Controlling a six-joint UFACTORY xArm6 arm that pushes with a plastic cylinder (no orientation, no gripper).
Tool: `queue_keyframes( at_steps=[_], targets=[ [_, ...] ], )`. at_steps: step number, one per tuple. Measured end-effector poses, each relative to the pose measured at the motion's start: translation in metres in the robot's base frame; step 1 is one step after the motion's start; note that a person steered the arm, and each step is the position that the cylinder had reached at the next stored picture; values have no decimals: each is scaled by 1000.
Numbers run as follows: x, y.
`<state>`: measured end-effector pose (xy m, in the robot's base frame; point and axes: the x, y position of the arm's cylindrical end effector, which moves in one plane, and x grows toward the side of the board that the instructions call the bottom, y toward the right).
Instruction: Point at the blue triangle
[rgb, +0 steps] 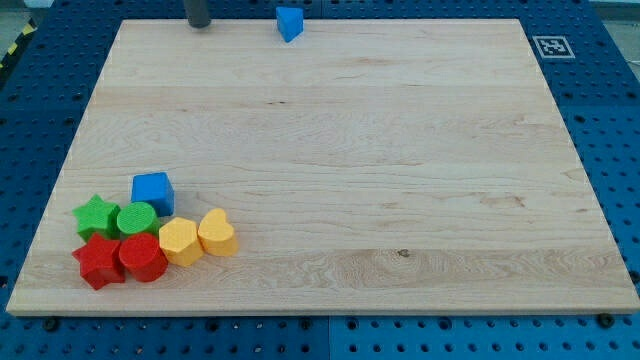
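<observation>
A blue triangle block sits at the view's top edge of the wooden board, a little left of centre. My tip is the lower end of a dark rod at the view's top left, resting on the board's far edge. It stands well to the left of the blue triangle, apart from it, with bare board between them.
A cluster of blocks lies at the bottom left: a blue cube, a green star, a green cylinder, a red star, a red cylinder, a yellow hexagon-like block and a yellow heart. A printed tag lies off the board's top right corner.
</observation>
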<state>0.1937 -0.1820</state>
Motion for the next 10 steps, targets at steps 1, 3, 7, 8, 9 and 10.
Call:
queue_keyframes(
  at_steps=[1, 3, 7, 8, 9, 10],
  targets=[
    [-3, 8],
    [1, 90],
    [85, 284],
    [75, 333],
    [41, 322],
    [37, 320]
  ],
)
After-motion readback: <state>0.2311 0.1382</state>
